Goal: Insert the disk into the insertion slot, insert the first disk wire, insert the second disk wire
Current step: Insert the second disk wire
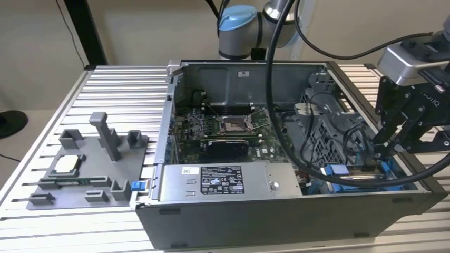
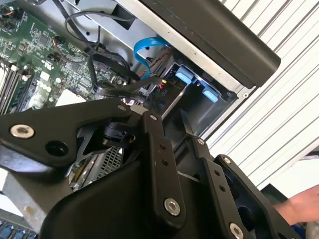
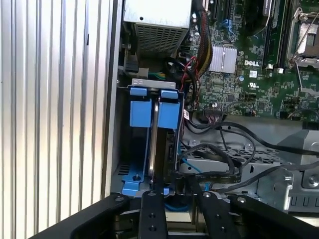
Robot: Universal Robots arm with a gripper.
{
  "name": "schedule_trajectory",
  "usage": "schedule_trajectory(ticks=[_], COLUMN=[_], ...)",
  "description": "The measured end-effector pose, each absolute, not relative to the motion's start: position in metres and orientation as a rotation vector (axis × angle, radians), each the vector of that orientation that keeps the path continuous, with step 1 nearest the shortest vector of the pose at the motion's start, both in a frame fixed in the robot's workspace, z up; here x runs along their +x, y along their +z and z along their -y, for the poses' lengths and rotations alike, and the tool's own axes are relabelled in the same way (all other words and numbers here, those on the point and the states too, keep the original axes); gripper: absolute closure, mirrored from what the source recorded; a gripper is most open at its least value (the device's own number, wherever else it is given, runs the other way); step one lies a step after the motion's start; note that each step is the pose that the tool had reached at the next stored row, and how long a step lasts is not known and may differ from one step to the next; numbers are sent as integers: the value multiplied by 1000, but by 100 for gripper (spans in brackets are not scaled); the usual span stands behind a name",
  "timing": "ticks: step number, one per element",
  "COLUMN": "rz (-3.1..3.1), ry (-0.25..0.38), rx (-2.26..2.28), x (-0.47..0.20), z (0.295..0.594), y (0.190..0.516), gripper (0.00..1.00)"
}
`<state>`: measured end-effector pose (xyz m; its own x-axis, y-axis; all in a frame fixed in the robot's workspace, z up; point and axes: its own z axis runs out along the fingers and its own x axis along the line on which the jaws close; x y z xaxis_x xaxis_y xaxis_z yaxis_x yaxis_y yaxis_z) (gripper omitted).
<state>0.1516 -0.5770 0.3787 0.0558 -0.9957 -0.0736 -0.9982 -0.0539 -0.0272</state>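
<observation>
Gripper (image 1: 380, 154) is down inside the open computer case (image 1: 281, 221), out past the power supply box (image 1: 221, 182) on the exterior view's right. The disk (image 3: 158, 144) stands on edge in the insertion slot (image 3: 132, 185), its blue carrier tabs (image 3: 168, 112) toward the power supply box. The gripper sits right at the disk's end farthest from that box. Clamped or released? Released.

exterior view: high, oblique over case (image 1: 281, 221) | both wrist views: close on insertion slot (image 3: 139, 114) (image 2: 209, 93)
</observation>
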Motion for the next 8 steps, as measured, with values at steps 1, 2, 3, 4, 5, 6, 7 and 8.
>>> schedule_trajectory(ticks=[1, 2, 3, 4, 5, 6, 7, 8], rz=[-2111, -2111, -2111, -2111, -2111, -2111, -2111, -2111], ry=[53, 53, 53, 53, 53, 53, 53, 53], rx=[-2230, -2230, -2230, -2230, -2230, -2230, -2230, -2230], x=[152, 152, 152, 152, 152, 152, 152, 152], z=[577, 577, 577, 577, 577, 577, 577, 577], y=[379, 379, 378, 378, 378, 378, 378, 378], gripper=[0, 0, 0, 0, 0, 0, 0, 0])
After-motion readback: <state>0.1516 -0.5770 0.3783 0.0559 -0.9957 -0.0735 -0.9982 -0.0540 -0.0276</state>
